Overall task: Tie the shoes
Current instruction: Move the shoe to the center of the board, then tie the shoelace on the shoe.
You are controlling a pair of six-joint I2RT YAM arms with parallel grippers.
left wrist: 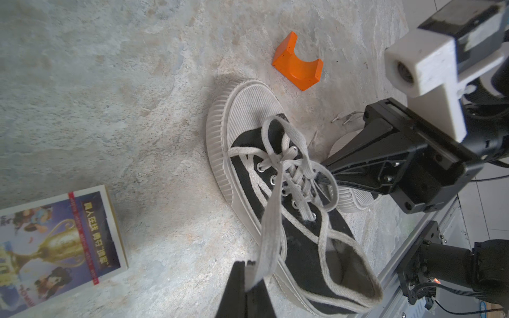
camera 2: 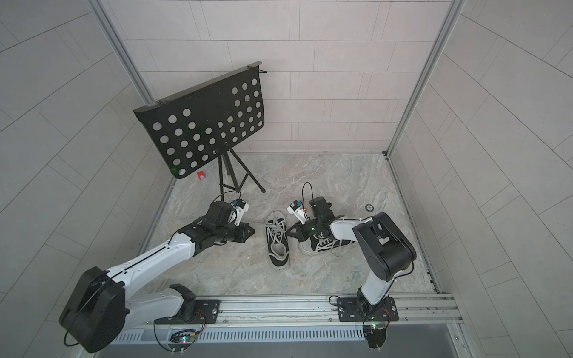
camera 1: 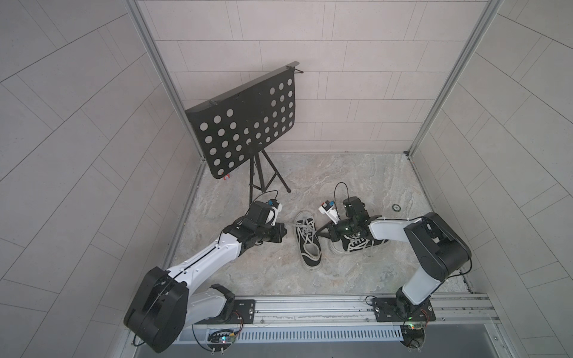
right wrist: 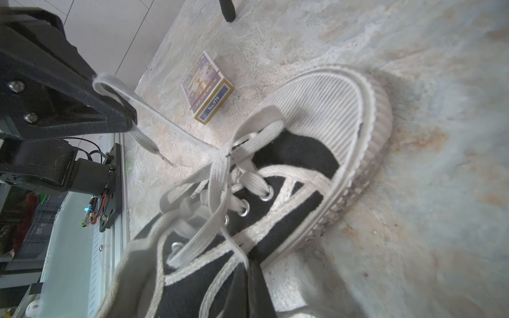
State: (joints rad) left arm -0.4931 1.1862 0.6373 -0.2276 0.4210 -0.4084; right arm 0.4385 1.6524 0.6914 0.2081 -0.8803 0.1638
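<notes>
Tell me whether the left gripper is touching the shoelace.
Touching. The left wrist view shows the left gripper shut on the shoelace, which is pinched between its fingertips.

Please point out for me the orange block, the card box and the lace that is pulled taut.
orange block (left wrist: 297, 66): left wrist view, its curved inner groove.
card box (right wrist: 203, 81): right wrist view, its printed top face.
taut lace (left wrist: 271, 234): left wrist view, middle of the flat stretched part.

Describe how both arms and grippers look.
Left arm and right arm: white link shells, black joint housings, black base plates. Left gripper and right gripper: black, tapering wedge fingers. Each wrist carries a white camera block with a looping black cable.
</notes>
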